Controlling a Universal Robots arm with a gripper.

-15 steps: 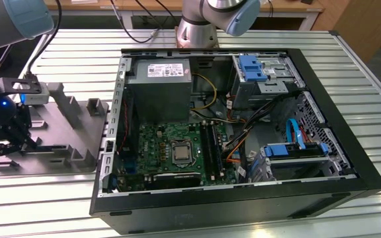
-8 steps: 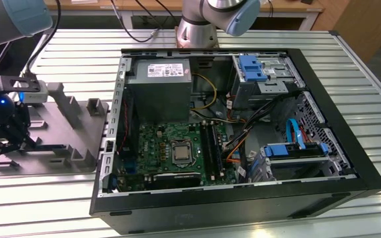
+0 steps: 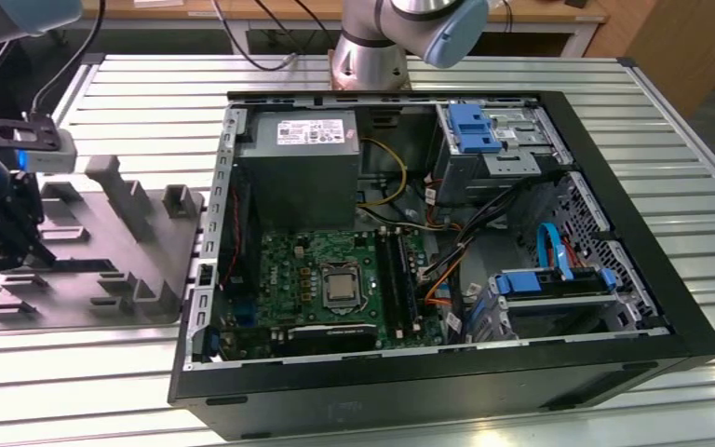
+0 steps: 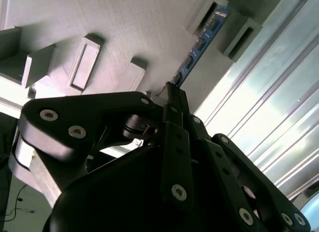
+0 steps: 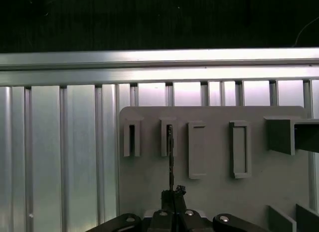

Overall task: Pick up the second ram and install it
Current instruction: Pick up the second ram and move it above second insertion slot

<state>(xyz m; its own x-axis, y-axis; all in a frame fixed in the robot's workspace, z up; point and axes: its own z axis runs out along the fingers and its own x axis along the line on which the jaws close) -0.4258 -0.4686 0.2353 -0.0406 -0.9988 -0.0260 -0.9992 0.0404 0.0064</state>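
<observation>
Slatted aluminium table (image 3: 655, 84) carries an open black computer tower case (image 3: 457, 396). At nine o'clock from that case in the exterior view lies a grey moulded holder tray (image 3: 97, 270) with raised slots. Over it, the black two-finger gripper (image 4: 172, 90) pinches the middle of the second ram (image 4: 199, 45), a thin blue circuit-board stick whose far end is lifted clear of a tray slot.

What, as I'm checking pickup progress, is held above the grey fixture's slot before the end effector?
The second ram is held on edge above the slot of the grey fixture, its middle pinched by the end effector. Its far end is clear of the slot walls.
</observation>
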